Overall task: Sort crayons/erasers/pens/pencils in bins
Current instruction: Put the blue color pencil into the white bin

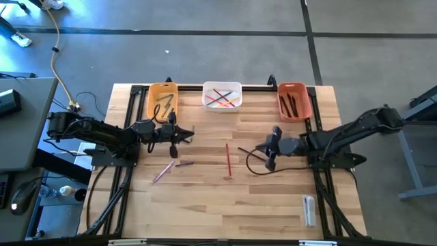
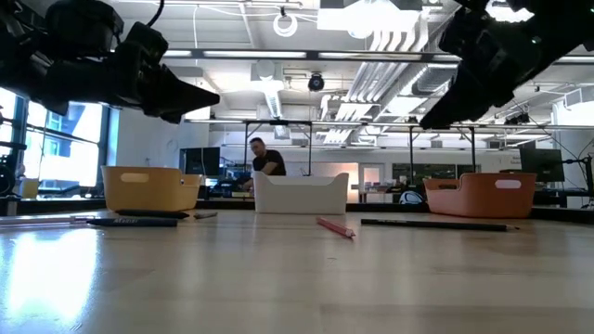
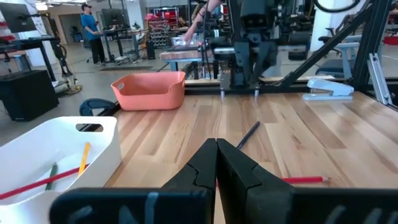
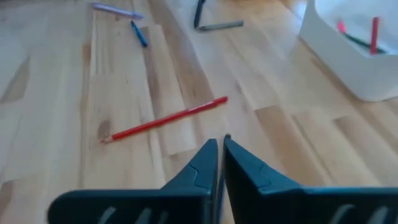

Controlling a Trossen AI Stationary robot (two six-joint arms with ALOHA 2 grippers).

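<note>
Between picks: my right pincer (image 4: 219, 149) hangs nearly closed and empty over the dark pen (image 1: 228, 160) on the bench (image 1: 205, 205). Next I'd spread, drop, grab it.

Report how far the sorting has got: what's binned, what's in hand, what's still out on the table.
Done: the white bin holds colored pencils, and the yellow-orange bin and red-orange bin hold dark sticks. In hand: nothing visible; the left pincer and right pincer hang shut above the table. Left: a red pencil, a dark pen near the right pincer, and small sticks near the left.
</note>
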